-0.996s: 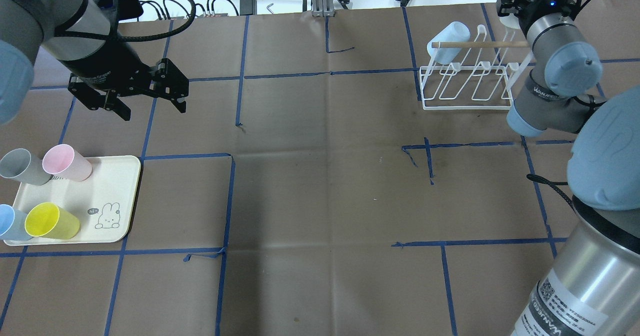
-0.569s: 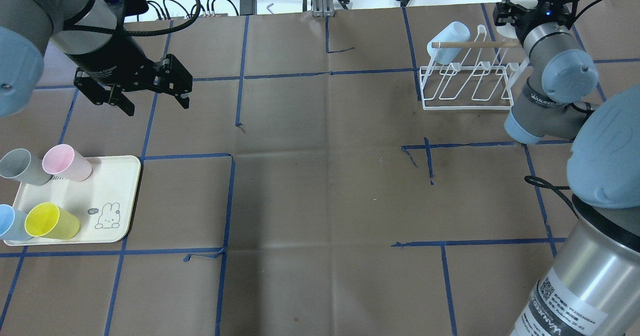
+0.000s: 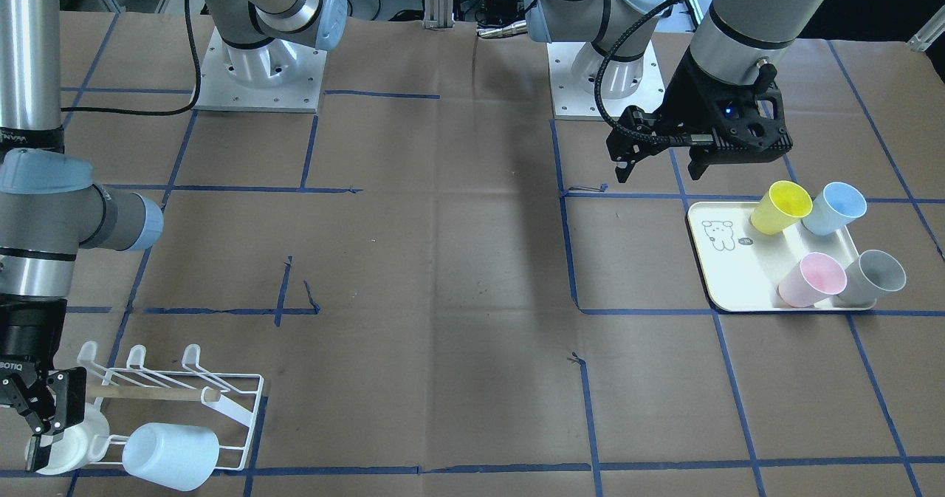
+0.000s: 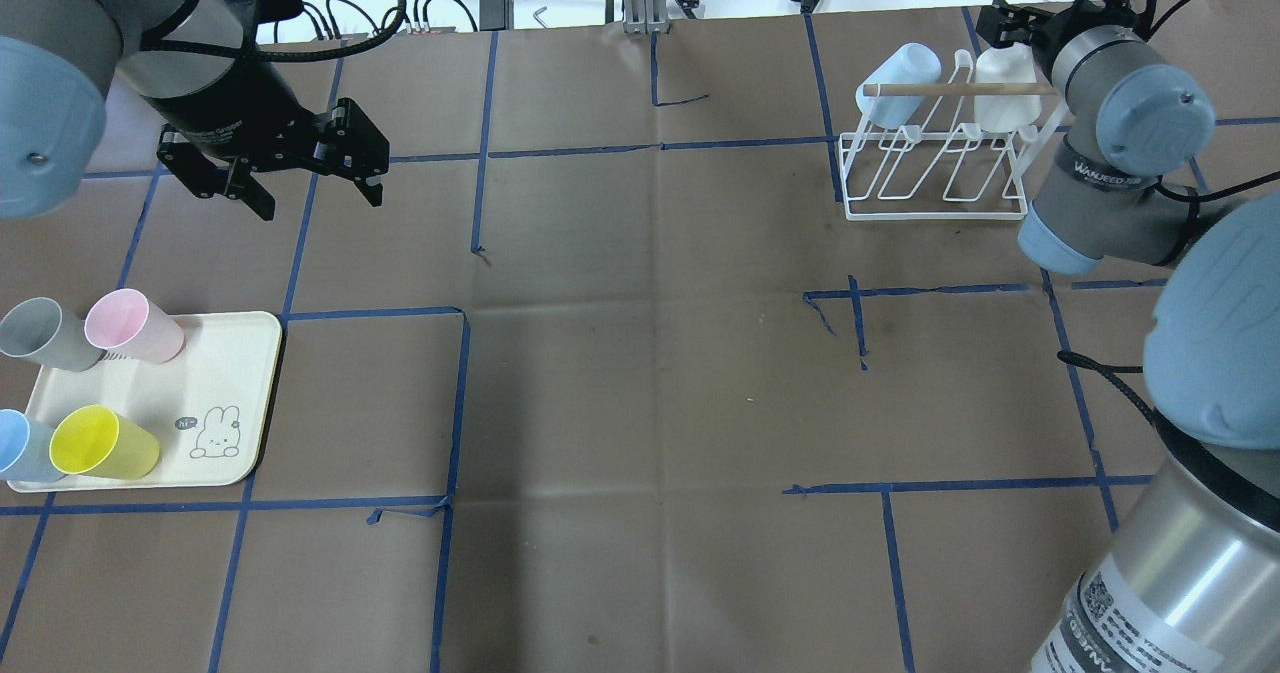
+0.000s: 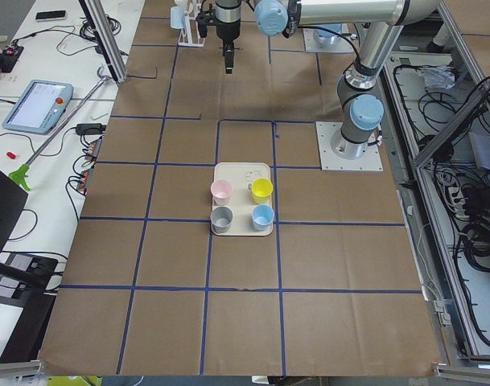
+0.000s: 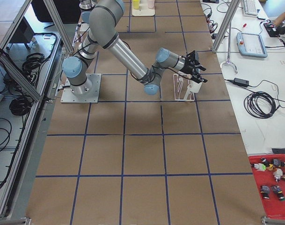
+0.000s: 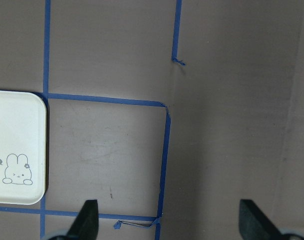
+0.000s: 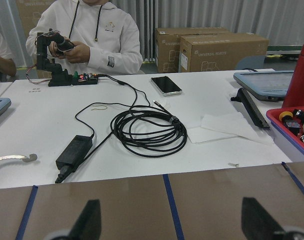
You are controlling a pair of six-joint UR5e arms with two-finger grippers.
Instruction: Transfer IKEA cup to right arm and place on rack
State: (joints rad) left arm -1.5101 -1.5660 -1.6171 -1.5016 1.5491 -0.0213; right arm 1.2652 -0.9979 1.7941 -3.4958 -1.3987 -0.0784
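Note:
The white wire rack [image 4: 935, 181] with its wooden dowel stands at the far right of the table. A pale blue cup [image 4: 897, 83] and a white cup [image 4: 1003, 88] hang on it, also seen in the front view as the blue cup [image 3: 170, 456] and white cup [image 3: 70, 441]. My right gripper [image 4: 1012, 25] is open and empty, just beyond the white cup at the rack's far end; its wrist view shows nothing between the fingers [image 8: 89, 222]. My left gripper [image 4: 315, 191] is open and empty, hovering beyond the tray.
A cream tray [image 4: 225, 373] with a rabbit drawing sits at the near left, holding grey [image 4: 40, 333], pink [image 4: 130, 325], blue [image 4: 20, 448] and yellow [image 4: 100, 443] cups. Cables and gear lie past the table's far edge. Blue tape lines mark the brown table cover.
My right gripper has opened wider, so the white cup is now left on the rack. My left gripper has drifted a little farther from the tray, still open.

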